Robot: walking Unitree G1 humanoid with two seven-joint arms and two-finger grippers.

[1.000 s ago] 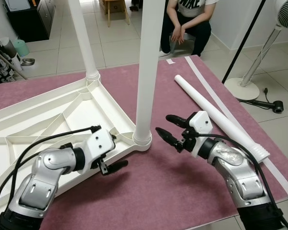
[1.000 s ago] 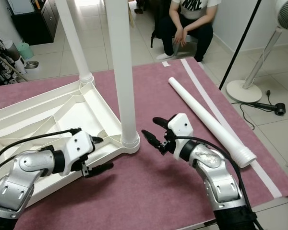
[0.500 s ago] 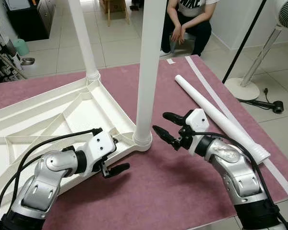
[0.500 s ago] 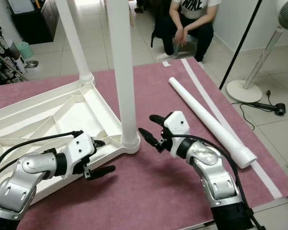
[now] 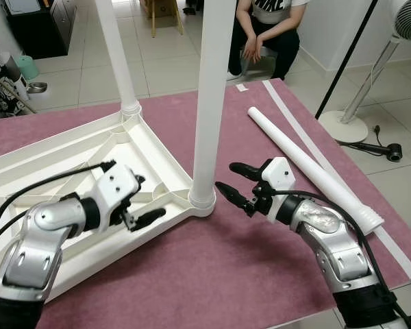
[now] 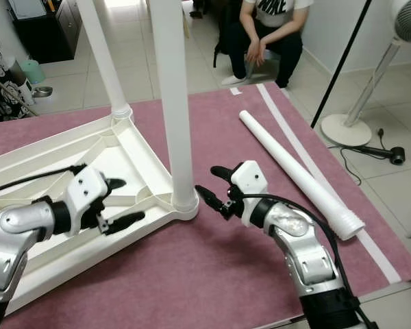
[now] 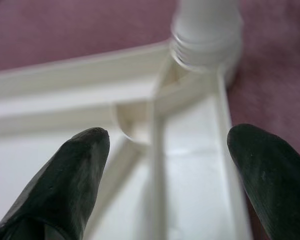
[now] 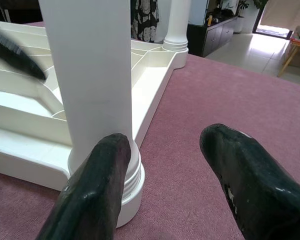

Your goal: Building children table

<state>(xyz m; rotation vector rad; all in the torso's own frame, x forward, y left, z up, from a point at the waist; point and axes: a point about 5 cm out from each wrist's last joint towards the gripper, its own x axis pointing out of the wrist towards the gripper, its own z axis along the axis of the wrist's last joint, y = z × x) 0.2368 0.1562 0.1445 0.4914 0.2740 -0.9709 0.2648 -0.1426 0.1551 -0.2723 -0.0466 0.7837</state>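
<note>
the white tabletop [image 5: 68,161] lies upside down on the mauve rug [image 5: 212,274], its ribbed underside facing up, with two white legs already standing in its corner sockets: the near leg [image 5: 212,103] rises straight up from the corner closest to me, and the far leg [image 5: 120,55] stands at the next corner along the same edge, away from me. both are smooth round tubes with a collar at the base, their long axes vertical. a third, loose leg [image 5: 312,168] lies flat on the rug to the right of the near leg, well apart from it, its long axis running away from me and slightly leftward, threaded end nearest me. my left gripper [image 5: 140,199] hovers over the tabletop's ribbed underside just left of the near leg, fingers spread and holding nothing. my right gripper [image 5: 234,184] sits just right of the near leg's base, fingers [image 8: 97,185] apart and empty, one close beside the collar. open rug lies between the near leg and the loose leg, and in front of the tabletop's near edge. beyond the rug's far edge a person [image 5: 267,34] sits on the tiled floor side, and a fan stand [image 5: 359,103] is off to the right.
</note>
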